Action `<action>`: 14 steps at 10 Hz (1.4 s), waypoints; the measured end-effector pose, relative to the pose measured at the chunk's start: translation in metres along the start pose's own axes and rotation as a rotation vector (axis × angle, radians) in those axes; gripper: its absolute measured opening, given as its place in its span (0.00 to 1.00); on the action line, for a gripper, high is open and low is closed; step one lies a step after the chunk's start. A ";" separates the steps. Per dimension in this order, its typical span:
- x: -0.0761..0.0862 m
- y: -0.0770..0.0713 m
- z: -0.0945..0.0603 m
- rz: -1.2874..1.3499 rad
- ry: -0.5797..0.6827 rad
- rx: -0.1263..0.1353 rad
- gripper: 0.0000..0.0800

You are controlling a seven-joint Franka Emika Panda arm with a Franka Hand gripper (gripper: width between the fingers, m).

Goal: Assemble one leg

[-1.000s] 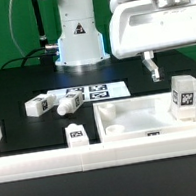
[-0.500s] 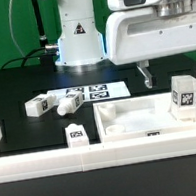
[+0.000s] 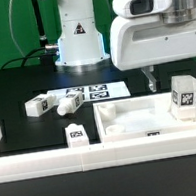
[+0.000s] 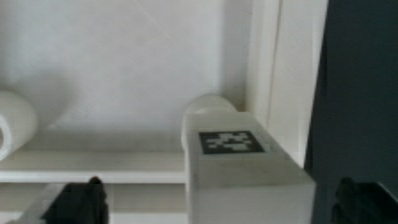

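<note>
A white leg [image 3: 183, 94] with a marker tag stands upright on the right corner of the white tray-like tabletop [image 3: 138, 112]. My gripper [image 3: 175, 71] hangs just above it, open. One finger [image 3: 149, 79] shows on the exterior view's left of the leg. The other finger is partly in sight at that view's right edge. In the wrist view the leg [image 4: 231, 150] sits between the two dark fingertips [image 4: 75, 202] of my gripper [image 4: 221, 205], with a gap on each side. The tabletop [image 4: 125, 60] fills the view behind it.
Two more legs [image 3: 37, 106] [image 3: 68, 106] lie on the black table beside the marker board [image 3: 86, 92]. A third leg [image 3: 79, 135] lies by the white front rail [image 3: 104, 156]. The robot base [image 3: 77, 33] stands at the back.
My gripper has come down toward the upright leg and shifted slightly to the exterior view's left. The legs and tabletop have not moved.
</note>
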State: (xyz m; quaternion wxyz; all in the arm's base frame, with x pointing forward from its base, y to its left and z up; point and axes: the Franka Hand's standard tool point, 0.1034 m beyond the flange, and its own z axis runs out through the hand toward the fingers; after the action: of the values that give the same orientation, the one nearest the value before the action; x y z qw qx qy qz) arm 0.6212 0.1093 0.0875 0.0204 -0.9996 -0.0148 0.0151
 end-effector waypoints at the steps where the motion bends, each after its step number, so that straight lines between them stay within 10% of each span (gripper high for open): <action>1: 0.001 0.002 0.000 -0.024 0.003 0.000 0.44; 6: 0.002 0.002 -0.001 0.031 0.007 0.002 0.36; 14: 0.002 -0.001 0.001 0.875 0.068 0.052 0.36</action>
State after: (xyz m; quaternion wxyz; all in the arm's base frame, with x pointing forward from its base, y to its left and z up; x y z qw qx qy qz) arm 0.6231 0.1102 0.0865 0.0379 -0.9109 0.4108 -0.0103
